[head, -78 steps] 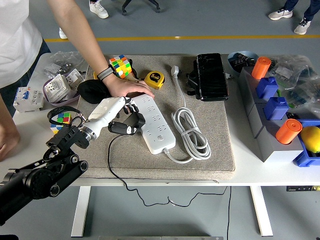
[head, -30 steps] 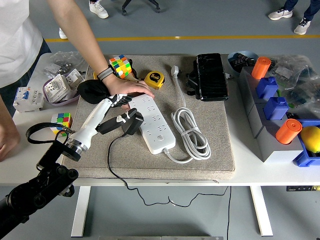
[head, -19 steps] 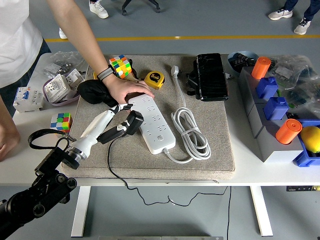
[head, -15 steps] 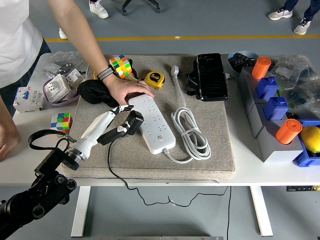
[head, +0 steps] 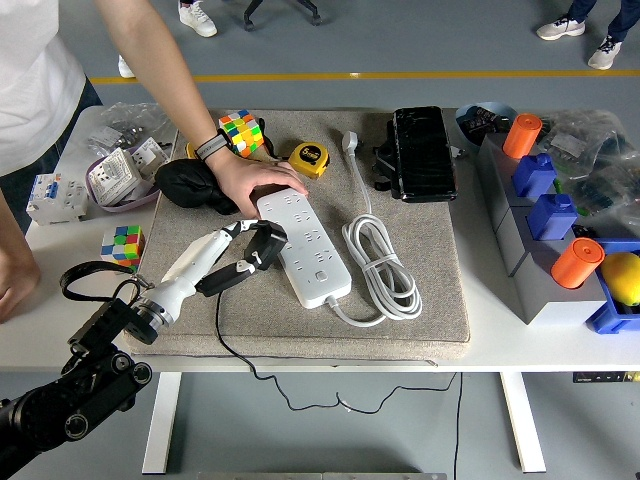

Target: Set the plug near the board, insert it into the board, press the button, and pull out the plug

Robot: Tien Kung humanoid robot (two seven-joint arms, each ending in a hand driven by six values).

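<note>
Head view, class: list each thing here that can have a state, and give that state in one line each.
Black plug: held by the left hand, at the power strip's left edge; whether inserted cannot be told.
Left hand: shut on the plug.
Power strip: flat on the mat, far end held down by the person's hand.
White cord: coiled, its plug unconnected.
Tape measure: retracted.

No lettering, brand or number can be read on anything; whatever print there is shows too small.
</note>
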